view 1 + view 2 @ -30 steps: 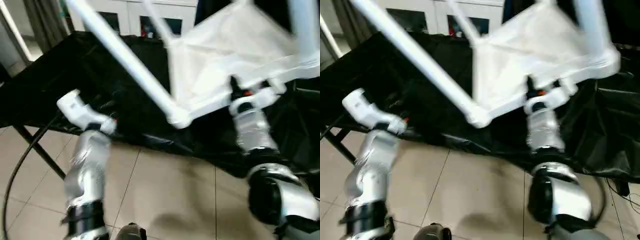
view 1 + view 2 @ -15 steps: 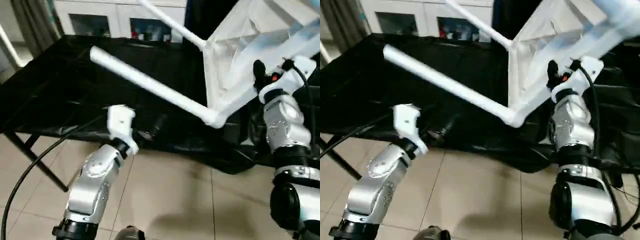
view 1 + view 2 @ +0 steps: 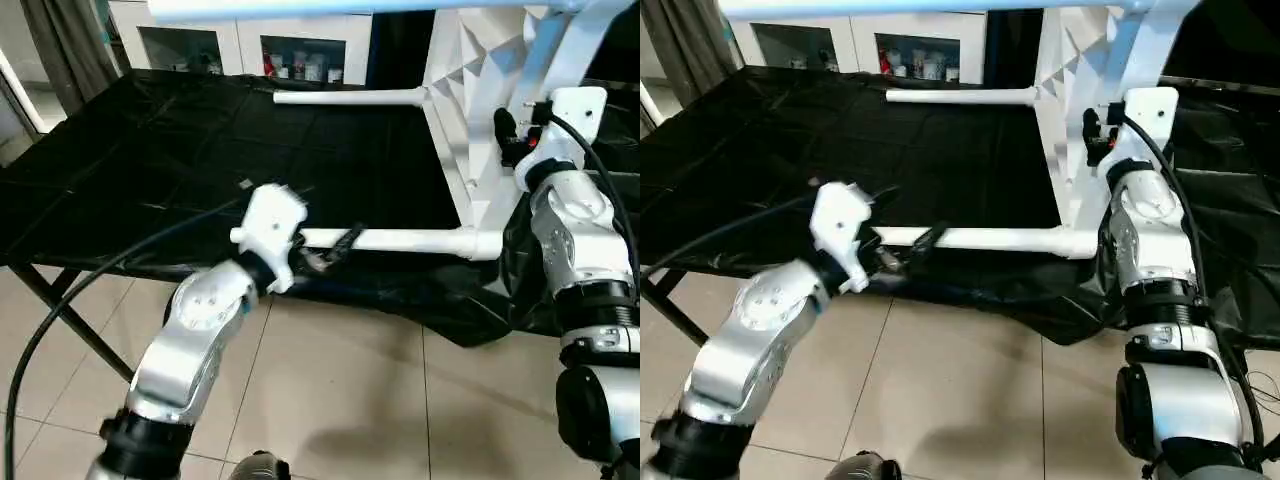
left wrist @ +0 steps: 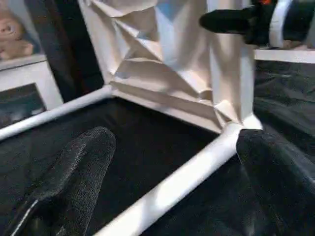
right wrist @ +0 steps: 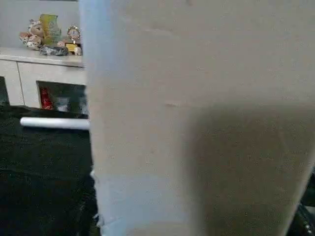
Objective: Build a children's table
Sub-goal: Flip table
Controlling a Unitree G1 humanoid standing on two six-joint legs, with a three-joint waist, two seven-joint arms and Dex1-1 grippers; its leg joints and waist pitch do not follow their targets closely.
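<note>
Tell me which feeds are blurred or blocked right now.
Left eye view: sharp overall, top leg washed bluish. Left wrist view: own fingers out of focus, table top fairly clear. Right wrist view: a close white surface of the table top blocks most of it, soft.

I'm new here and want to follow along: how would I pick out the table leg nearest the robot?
Start at the big black-draped bench. The white children's table stands on its side at the bench's right end, its legs pointing left. The nearest leg lies level along the bench's front edge, below and beyond the open fingers of the left pincer; the other legs sit farther back or higher.
</note>
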